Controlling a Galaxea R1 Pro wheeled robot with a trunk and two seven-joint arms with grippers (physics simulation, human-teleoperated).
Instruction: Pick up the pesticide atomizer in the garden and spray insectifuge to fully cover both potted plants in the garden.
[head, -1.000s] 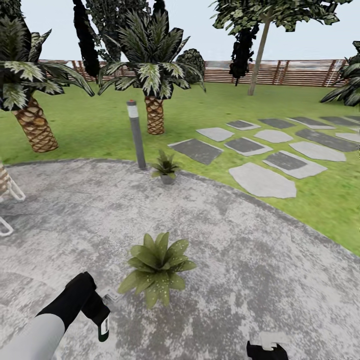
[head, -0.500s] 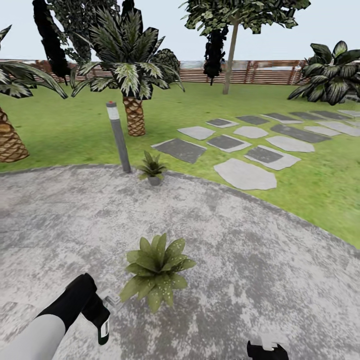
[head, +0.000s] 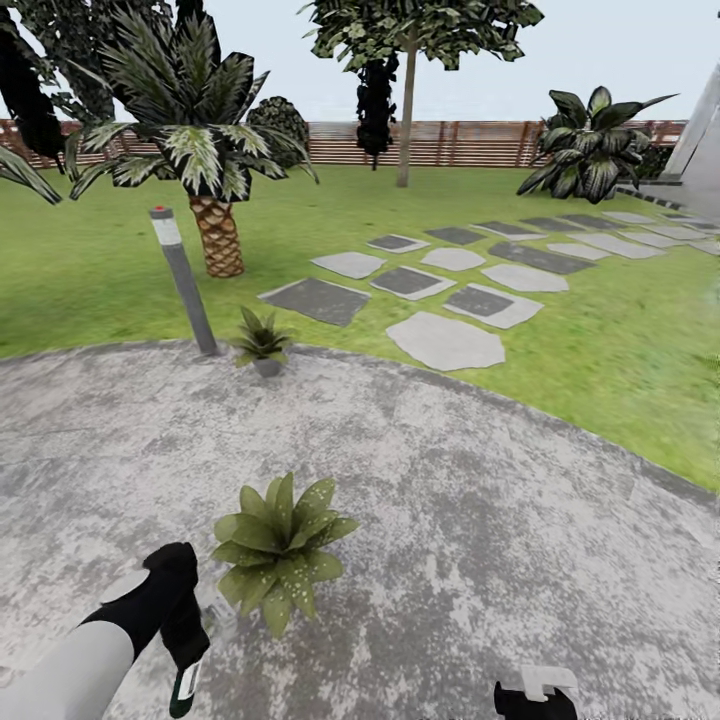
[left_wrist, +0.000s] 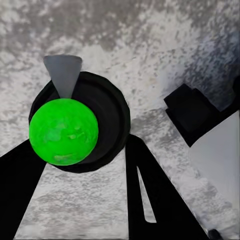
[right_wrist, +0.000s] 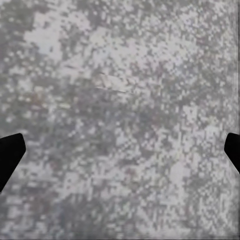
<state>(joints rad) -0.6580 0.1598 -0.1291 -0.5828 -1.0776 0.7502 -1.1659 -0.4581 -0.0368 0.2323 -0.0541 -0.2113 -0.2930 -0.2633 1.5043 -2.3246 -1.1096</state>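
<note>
The pesticide atomizer (head: 184, 686), a dark bottle with a pale label, hangs just above the patio at the lower left of the head view, with my left gripper (head: 183, 634) shut on it. In the left wrist view the atomizer (left_wrist: 75, 127) is a dark round body with a bright green face and a grey cone, held between the black fingers (left_wrist: 150, 195). One potted plant (head: 278, 545) stands right beside that hand. The other potted plant (head: 262, 341) sits at the patio's far edge. My right gripper (head: 535, 698) is open over bare paving (right_wrist: 120, 125).
The round grey patio (head: 480, 500) lies in the garden's green lawn (head: 620, 370). A grey bollard lamp (head: 186, 282) stands beside the far plant. A scaly palm (head: 212, 190), stepping stones (head: 445, 340) and a slat fence (head: 460, 143) lie beyond.
The camera has turned to the right, so the whole scene has slid left in the picture. The left hand and bottle now sit slightly lower and further left in the view.
</note>
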